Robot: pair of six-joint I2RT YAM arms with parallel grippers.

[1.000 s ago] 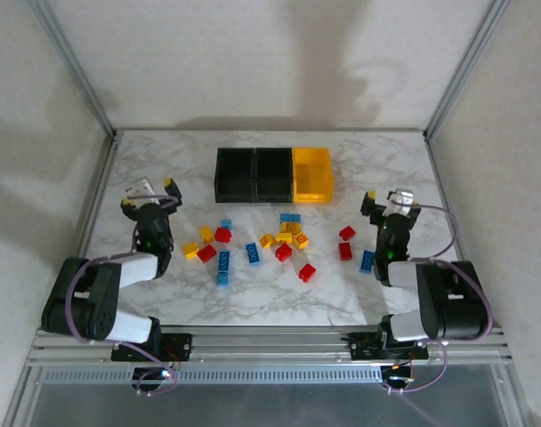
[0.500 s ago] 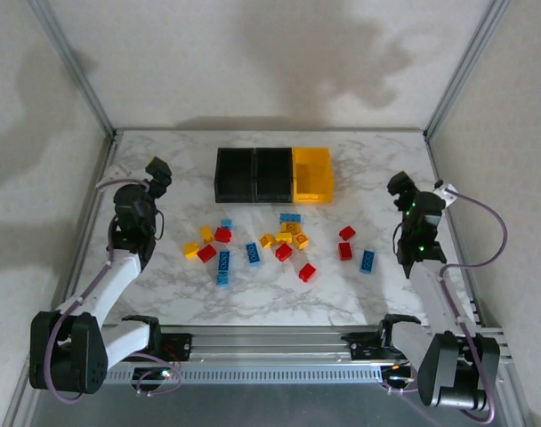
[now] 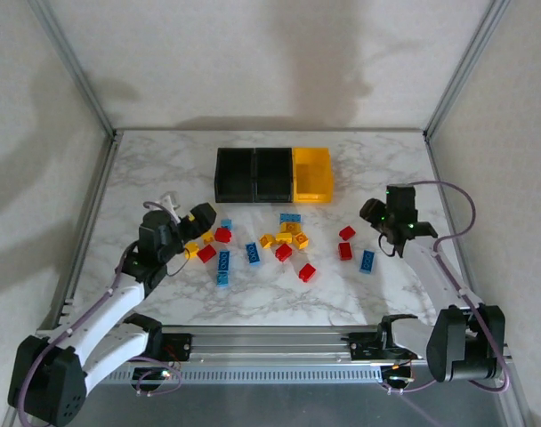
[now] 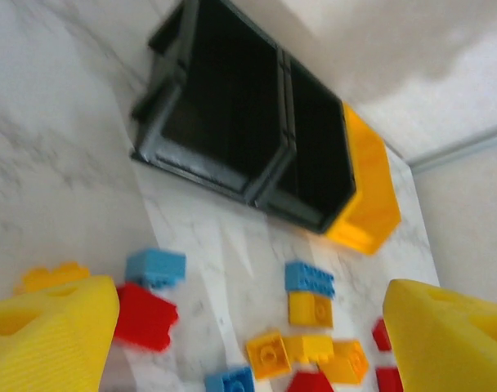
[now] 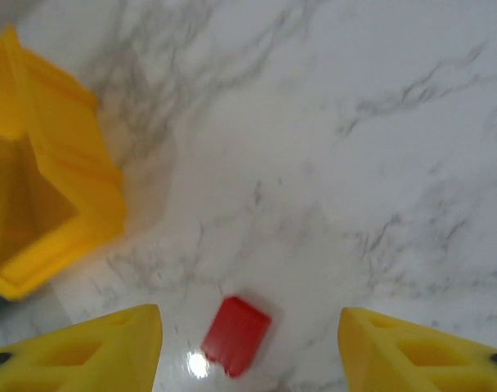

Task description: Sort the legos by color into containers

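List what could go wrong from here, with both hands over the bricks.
1. The left hand hangs open over crowded bricks: the small red studded plastic brick sits close beside a small blue one, so closing may catch two colours.
2. The right hand straddles a small red plastic brick lying skewed to its fingers; it may twist or squirt out.
3. The two black plastic bins look alike, so red and blue could get mixed.

Lab cell: aluminium frame (image 3: 72,64), white walls (image 3: 253,62)
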